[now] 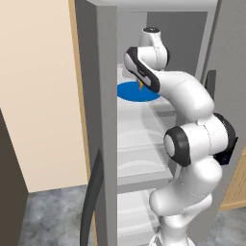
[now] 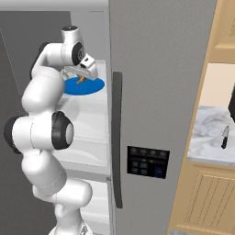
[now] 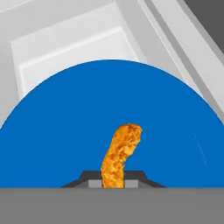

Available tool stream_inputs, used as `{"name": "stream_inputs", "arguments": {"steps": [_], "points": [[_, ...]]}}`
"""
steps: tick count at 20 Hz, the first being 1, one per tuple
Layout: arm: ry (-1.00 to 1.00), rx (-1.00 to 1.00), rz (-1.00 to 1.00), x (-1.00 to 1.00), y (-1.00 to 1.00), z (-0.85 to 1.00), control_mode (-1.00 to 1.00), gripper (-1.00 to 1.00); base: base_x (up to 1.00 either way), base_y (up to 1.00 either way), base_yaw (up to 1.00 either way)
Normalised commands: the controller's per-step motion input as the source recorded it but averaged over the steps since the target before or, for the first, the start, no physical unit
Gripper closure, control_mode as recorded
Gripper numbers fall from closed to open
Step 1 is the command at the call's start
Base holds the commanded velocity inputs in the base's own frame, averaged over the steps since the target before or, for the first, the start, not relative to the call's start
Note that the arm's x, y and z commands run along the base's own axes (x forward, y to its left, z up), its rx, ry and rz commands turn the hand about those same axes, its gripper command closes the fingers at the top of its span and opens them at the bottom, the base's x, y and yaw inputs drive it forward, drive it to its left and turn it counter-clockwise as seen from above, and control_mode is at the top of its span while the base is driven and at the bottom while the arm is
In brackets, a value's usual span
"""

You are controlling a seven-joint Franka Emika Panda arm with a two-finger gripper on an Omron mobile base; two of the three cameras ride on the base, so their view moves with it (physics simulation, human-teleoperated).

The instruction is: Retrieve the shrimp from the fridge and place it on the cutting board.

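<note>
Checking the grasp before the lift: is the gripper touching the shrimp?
Touching. In the hand view the gripper has its two fingertips pressed against both sides of the shrimp, above the blue plate.

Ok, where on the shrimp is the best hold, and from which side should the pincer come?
Grip the shrimp across its narrow body near one end, coming down from above the blue plate. It is a thin curved strip, so its flanks fit between the fingertips. The pincer looks shut on its near end just that way, which seems a sound hold.
</note>
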Motion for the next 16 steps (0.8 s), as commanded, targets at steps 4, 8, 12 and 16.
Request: {"name": "stream_inputs", "arguments": {"steps": [4, 8, 12, 16], "points": [[-0.3, -0.03, 0.0, -0.24, 0.0, 0.43, -1.0, 1.0, 0.0, 0.0, 0.0], [-0.21, -0.06, 0.0, -0.48, 0.0, 0.57, -1.0, 1.0, 0.0, 0.0, 0.0], [-0.12, -0.07, 0.0, -0.73, 0.0, 0.39, -1.0, 1.0, 0.0, 0.0, 0.0], [-0.08, -0.05, 0.0, -0.92, 0.0, 0.26, -1.0, 1.0, 0.0, 0.0, 0.0]]}}
